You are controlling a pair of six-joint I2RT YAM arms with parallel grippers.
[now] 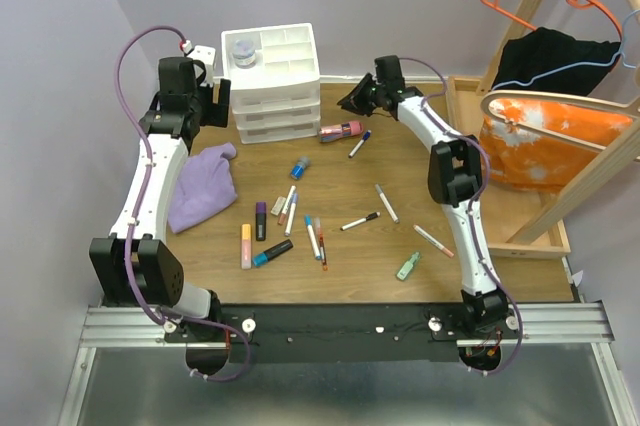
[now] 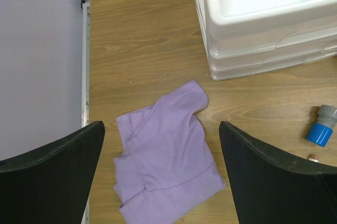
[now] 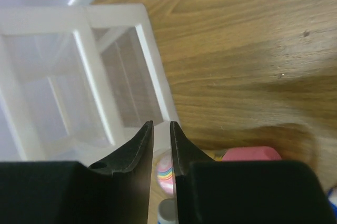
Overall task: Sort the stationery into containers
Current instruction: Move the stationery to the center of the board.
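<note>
About fourteen pens and markers [image 1: 387,203], one organiser [image 1: 275,86], one cloth [image 1: 200,186]

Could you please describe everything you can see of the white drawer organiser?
The white organiser looks like plastic: three stacked drawers, all closed, with open divided compartments on top. A round greyish item sits in a left-hand compartment. The organiser stands upright on the wooden table, at its far side.

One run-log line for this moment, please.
left gripper: open, empty, above table | right gripper: nearly shut, nothing visible in it, near organiser | stationery: mostly loose on table
</note>
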